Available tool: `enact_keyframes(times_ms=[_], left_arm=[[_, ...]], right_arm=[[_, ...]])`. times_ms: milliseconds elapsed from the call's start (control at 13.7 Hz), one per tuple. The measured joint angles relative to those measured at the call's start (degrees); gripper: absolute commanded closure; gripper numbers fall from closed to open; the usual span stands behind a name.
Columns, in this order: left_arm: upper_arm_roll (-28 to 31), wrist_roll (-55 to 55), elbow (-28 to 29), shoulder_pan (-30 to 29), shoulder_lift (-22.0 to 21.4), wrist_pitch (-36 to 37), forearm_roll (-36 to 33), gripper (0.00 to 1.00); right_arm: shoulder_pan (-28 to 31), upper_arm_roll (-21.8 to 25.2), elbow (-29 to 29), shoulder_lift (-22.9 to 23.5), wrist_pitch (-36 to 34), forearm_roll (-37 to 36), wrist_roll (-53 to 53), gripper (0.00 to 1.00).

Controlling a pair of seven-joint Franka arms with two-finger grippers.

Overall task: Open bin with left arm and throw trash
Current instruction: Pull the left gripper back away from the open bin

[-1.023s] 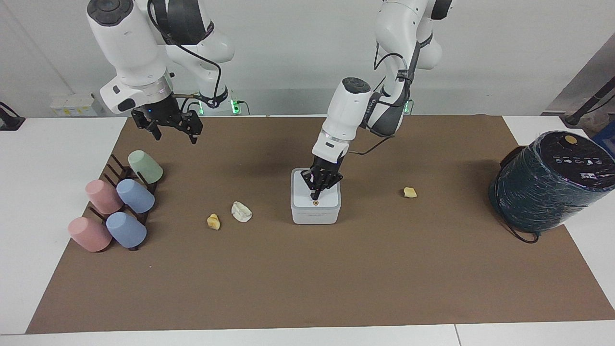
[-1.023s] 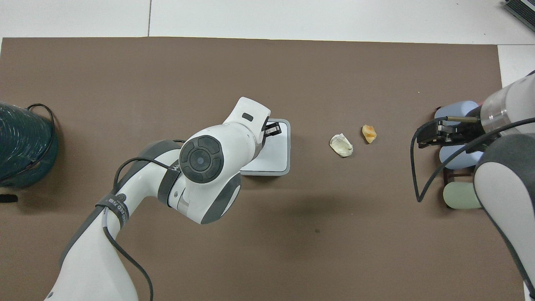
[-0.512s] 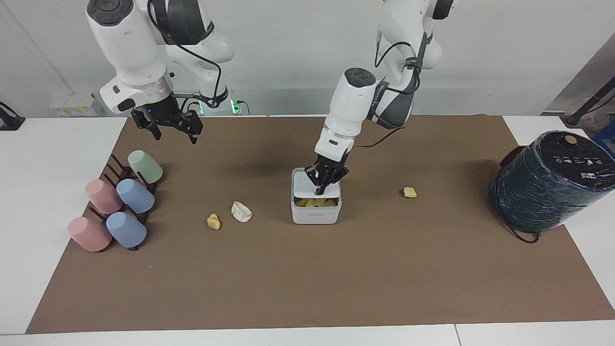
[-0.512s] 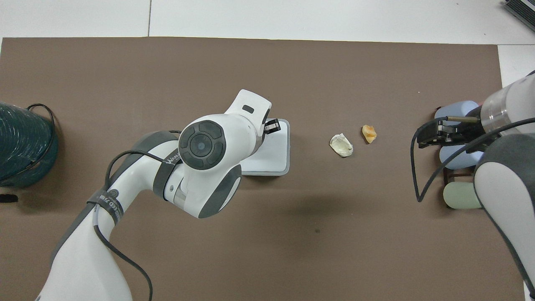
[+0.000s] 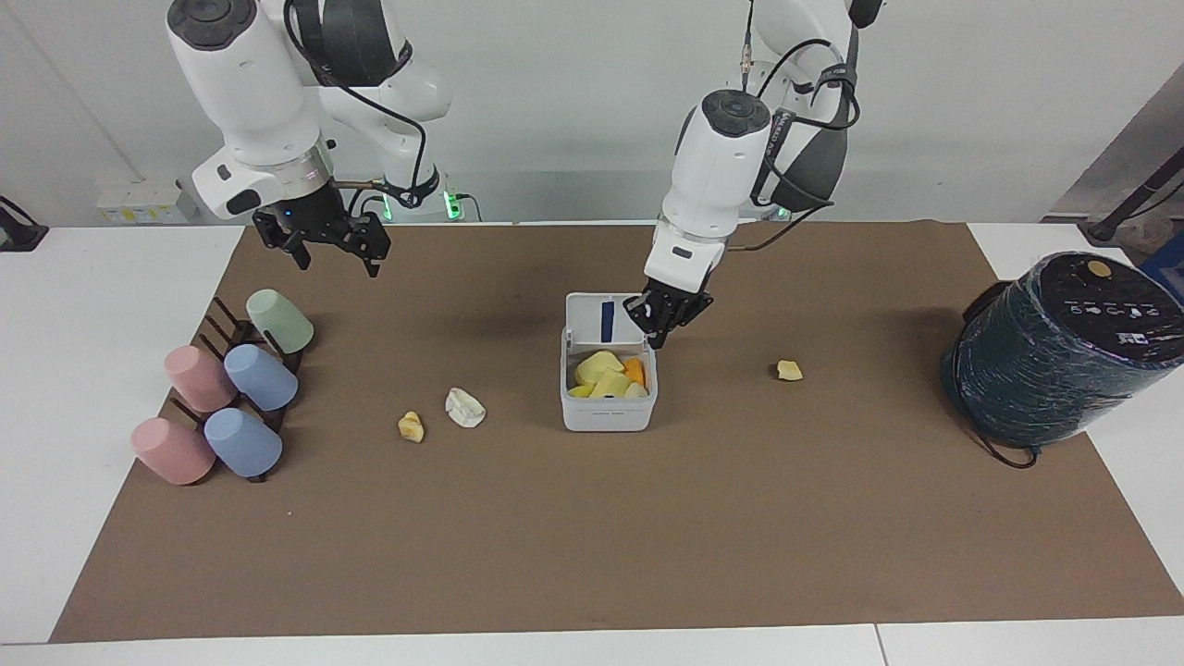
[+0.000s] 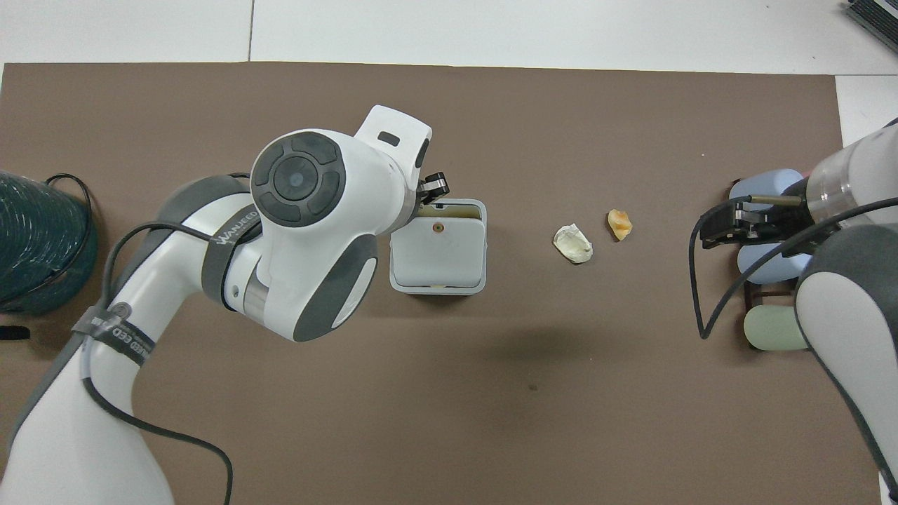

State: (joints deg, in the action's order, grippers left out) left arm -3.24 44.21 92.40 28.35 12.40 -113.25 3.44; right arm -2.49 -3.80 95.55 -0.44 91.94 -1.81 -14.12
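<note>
We find the small white square plastic bin (image 5: 608, 388) in the middle of the brown mat (image 5: 592, 518), its hinged lid (image 5: 601, 321) standing up on the edge nearer the robots, a blue strip showing on its inner face. We judge the opening step done, with the throwing yet to start. The left gripper (image 5: 662, 317) hangs just beside the raised lid, over the bin's corner toward the left arm's end; its fingers are pressed together. The right gripper (image 5: 326, 242) waits with its fingers spread, up over the mat beside the rack of pastel cups (image 5: 227, 398). Three scraps lie loose on the mat: a pale yellow lump (image 5: 789, 371) toward the left arm's end, and a white paper-like wad (image 5: 464, 407) with a second pale yellow lump (image 5: 411, 426) just beside it toward the right arm's end. We reckon the next move calls for picking up one scrap and carrying it over the opening without knocking the lid shut. The facing view shows yellow and orange pieces already in the bin; the overhead view hides those under the lid's top, orange dot showing, and the left arm covers the lone lump there.
</note>
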Motion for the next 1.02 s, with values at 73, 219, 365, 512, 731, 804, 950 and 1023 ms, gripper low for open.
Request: enact_keyframes(times_ms=[73,219,365,512,731,804,950,1023], left_arm=[[0.0,-1.8,0.0,-0.7,-0.7,1.9,0.0,0.93],[0.1,-6.7,0.0,-3.1,-2.1,5.4,0.0,0.92],[0.2,-12.4,0.0,-6.5,-2.8,7.6,0.0,0.9],[0.3,-17.7,0.0,-10.2,-2.9,8.5,0.0,0.84],[0.4,-25.2,0.6,-15.0,-2.9,8.7,0.0,0.75],[0.4,-27.7,0.8,-16.3,-2.9,8.7,0.0,0.66],[0.4,-30.7,1.3,-18.5,-2.9,8.7,-0.4,0.43],[0.4,-31.4,1.4,-19.0,-2.9,8.7,-2.0,0.27]], right_arm=[[-0.1,-0.2,0.0,0.0,0.0,0.0,0.0,0.0],[-0.1,-0.4,0.0,0.0,0.0,0.0,0.0,0.0],[-0.1,-0.4,0.0,0.0,0.0,0.0,0.0,0.0],[0.0,-0.3,0.0,0.0,0.3,0.0,0.0,0.0],[0.2,-0.2,0.8,0.0,5.2,0.0,0.0,0.0],[0.4,-0.2,1.5,0.0,7.0,0.0,0.0,0.0],[0.7,-0.1,3.9,0.3,11.6,0.0,0.0,0.0],[0.7,-0.1,5.6,0.6,14.6,0.0,0.0,0.0]])
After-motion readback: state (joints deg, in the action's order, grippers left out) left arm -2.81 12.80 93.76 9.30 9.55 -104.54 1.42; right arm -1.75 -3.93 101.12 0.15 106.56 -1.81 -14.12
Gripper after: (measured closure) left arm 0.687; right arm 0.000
